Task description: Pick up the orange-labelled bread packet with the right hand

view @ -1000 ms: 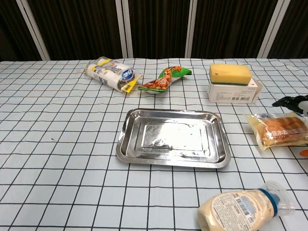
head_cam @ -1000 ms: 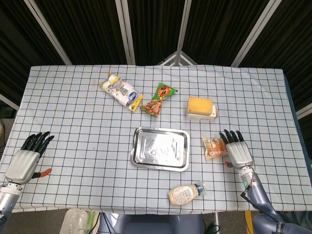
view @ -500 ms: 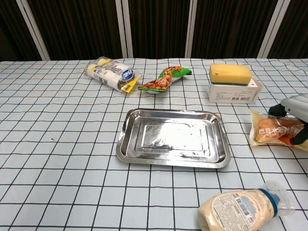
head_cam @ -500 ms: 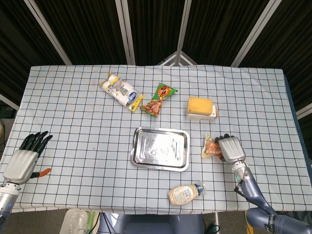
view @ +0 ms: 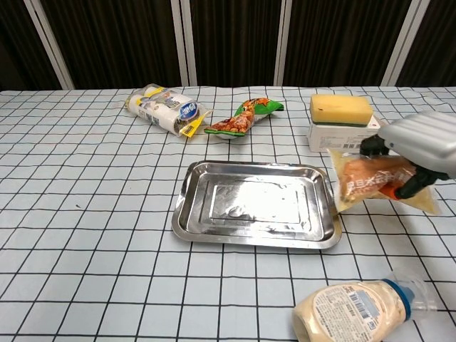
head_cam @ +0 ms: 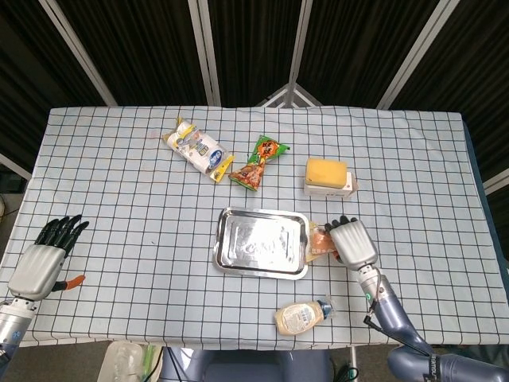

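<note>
My right hand [head_cam: 351,242] [view: 420,148] grips the orange-labelled bread packet [head_cam: 320,242] [view: 370,179] and holds it above the table, just right of the steel tray [head_cam: 260,243] [view: 256,203]. The fingers curl over the packet's top, and its clear plastic end hangs out to the left in the chest view. My left hand [head_cam: 41,261] rests open near the table's front left edge, fingers spread, holding nothing. The chest view does not show it.
A yellow sponge on a white box [head_cam: 328,176] [view: 343,121] sits behind the right hand. A mayonnaise bottle [head_cam: 303,317] [view: 356,308] lies at the front. A green-orange snack bag [head_cam: 256,162] [view: 244,116] and a blue-white packet [head_cam: 197,149] [view: 165,108] lie at the back.
The right hand closed on the bread packet, lifted it off the cloth and carried it left towards the tray's right edge. The left hand barely moved.
</note>
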{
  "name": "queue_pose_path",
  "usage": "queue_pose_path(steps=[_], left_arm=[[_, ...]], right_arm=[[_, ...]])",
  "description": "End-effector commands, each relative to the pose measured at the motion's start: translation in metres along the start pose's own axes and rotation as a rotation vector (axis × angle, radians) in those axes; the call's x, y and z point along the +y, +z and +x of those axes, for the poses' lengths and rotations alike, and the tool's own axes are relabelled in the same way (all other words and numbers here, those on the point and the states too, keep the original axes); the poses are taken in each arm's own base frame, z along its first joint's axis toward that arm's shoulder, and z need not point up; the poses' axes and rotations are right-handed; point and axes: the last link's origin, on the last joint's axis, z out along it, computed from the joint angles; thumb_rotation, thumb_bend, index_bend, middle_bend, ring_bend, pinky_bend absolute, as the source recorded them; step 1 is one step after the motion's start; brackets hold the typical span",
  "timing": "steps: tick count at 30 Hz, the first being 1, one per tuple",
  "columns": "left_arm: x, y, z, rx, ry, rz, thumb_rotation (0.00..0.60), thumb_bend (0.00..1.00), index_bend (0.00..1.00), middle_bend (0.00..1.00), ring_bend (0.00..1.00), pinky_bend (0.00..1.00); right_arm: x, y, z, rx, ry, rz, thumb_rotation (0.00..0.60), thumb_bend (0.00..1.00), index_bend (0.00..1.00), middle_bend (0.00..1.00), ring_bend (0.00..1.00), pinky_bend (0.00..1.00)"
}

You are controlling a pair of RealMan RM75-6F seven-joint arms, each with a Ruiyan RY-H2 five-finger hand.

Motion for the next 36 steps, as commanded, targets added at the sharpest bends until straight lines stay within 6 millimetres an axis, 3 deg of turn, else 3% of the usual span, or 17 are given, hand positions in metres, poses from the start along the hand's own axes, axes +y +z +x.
queue_pose_path(steps=[1,8,12,14,16,18,21,23,29,34,36], left_arm=[[-0.001,0.000,0.001,0.002,-0.004,0.002,0.600,0.06,0.00,0.00,0.00,0.00],[-0.004,-0.001,0.004,0.002,-0.016,0.000,0.600,0.06,0.00,0.00,0.00,0.00],[-0.005,-0.002,0.005,0.001,-0.026,-0.005,0.600,0.06,0.00,0.00,0.00,0.00],[-0.006,-0.001,0.006,0.000,-0.029,-0.006,0.600,0.06,0.00,0.00,0.00,0.00],[-0.007,0.000,0.005,-0.003,-0.031,-0.006,0.600,0.06,0.00,0.00,0.00,0.00],[-0.007,0.000,0.005,-0.004,-0.032,-0.007,0.600,0.06,0.00,0.00,0.00,0.00],[-0.006,-0.001,0.006,-0.003,-0.032,-0.011,0.600,0.06,0.00,0.00,0.00,0.00],[-0.006,-0.001,0.005,-0.004,-0.031,-0.012,0.600,0.06,0.00,0.00,0.00,0.00],[-0.003,-0.001,0.003,-0.005,-0.017,-0.015,0.600,0.06,0.00,0.00,0.00,0.00],[-0.002,-0.003,0.004,-0.002,-0.016,-0.016,0.600,0.06,0.00,0.00,0.00,0.00],[-0.002,-0.004,0.004,0.003,-0.015,-0.018,0.600,0.06,0.00,0.00,0.00,0.00]], right_arm=[[-0.043,0.014,0.030,0.054,0.008,0.076,0.600,0.49,0.63,0.48,0.35,0.53],[-0.104,0.043,0.043,0.039,0.030,0.129,0.600,0.49,0.63,0.48,0.35,0.53],[-0.126,0.058,0.042,0.029,0.047,0.140,0.600,0.49,0.62,0.48,0.35,0.53],[-0.133,0.063,0.039,0.024,0.034,0.136,0.600,0.49,0.51,0.46,0.34,0.53],[-0.138,0.067,0.035,0.014,0.021,0.126,0.600,0.49,0.27,0.37,0.29,0.50],[-0.139,0.069,0.032,0.006,0.005,0.102,0.600,0.49,0.03,0.20,0.15,0.40],[-0.135,0.067,0.031,-0.001,-0.011,0.064,0.600,0.43,0.00,0.03,0.01,0.23],[-0.130,0.060,0.031,-0.028,-0.013,0.048,0.600,0.37,0.00,0.00,0.00,0.17],[-0.104,0.033,0.041,-0.079,0.006,0.015,0.600,0.30,0.00,0.00,0.00,0.13],[-0.068,0.000,0.047,-0.068,-0.017,-0.060,0.600,0.30,0.00,0.00,0.00,0.10],[-0.043,-0.021,0.051,-0.032,-0.019,-0.116,0.600,0.30,0.00,0.00,0.00,0.08]])
